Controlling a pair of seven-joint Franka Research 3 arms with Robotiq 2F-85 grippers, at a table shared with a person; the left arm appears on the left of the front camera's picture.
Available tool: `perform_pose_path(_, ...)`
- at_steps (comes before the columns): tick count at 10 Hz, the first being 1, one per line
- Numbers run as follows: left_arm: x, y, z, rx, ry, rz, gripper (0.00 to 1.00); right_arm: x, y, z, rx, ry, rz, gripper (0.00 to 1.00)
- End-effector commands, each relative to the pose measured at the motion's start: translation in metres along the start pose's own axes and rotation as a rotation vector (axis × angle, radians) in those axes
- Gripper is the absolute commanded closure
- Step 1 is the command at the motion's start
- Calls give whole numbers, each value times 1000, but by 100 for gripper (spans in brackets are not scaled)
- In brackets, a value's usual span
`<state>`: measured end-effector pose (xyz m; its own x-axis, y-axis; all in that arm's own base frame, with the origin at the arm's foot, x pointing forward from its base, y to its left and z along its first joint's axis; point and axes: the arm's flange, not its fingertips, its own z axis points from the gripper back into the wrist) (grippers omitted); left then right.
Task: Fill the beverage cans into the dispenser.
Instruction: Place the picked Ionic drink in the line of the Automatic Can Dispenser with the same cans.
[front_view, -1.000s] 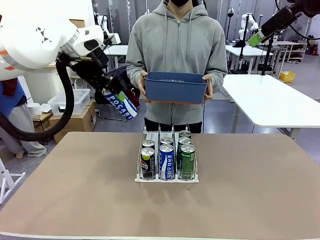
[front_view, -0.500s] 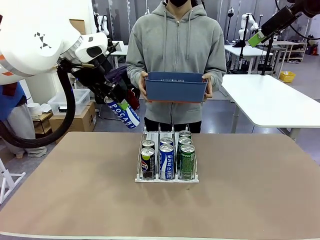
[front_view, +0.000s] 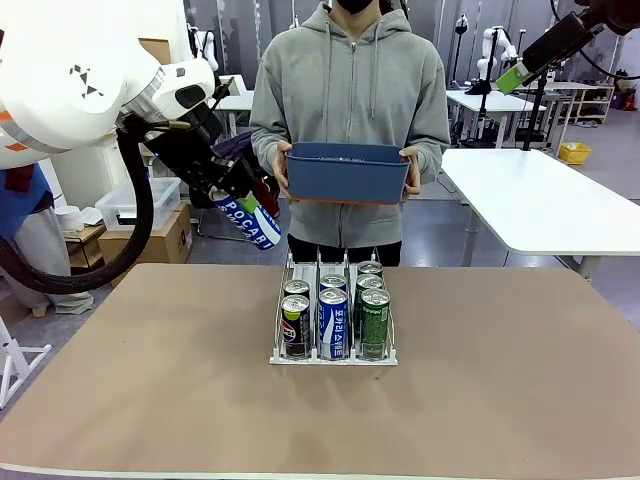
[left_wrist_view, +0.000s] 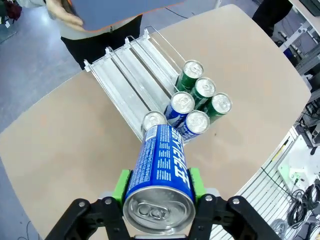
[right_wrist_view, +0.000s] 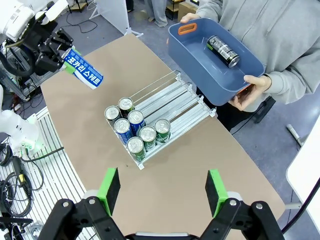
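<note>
Brown table (front_view: 150, 380), flat and matte. Resting directly on top: one clear three-lane dispenser (front_view: 334, 360), centred, nearer the far edge, white front lip facing the robot's side.

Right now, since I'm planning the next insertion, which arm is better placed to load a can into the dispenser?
Left. The left gripper is shut on a Pocari can, in the air left of the dispenser. The right gripper is open, holds nothing, high above the table.
</note>
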<state>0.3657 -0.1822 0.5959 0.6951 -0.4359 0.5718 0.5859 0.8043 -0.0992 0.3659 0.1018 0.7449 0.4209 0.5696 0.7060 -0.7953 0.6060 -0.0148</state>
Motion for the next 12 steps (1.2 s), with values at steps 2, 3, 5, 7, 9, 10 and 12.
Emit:
perform_pose_path(2,-18,-57,-3,81,-45,63,43,-1,0,1,7,6,-1,9)
perform_pose_path(3,-20,-70,-8,93,-67,60,43,-1,0,1,7,6,-1,9)
perform_pose_path(5,-34,-103,-21,111,-87,31,43,-1,0,1,7,6,-1,9)
perform_pose_path(7,-48,-125,-44,102,-82,-73,43,-1,0,1,7,6,-1,9)
perform_pose_path(9,-54,-132,-74,104,-52,-136,43,-1,0,1,7,6,-1,9)
perform_pose_path(10,-57,-131,-86,126,-48,-173,43,-1,0,1,7,6,-1,9)
perform_pose_path(12,-55,-126,-109,137,-30,-248,43,-1,0,1,7,6,-1,9)
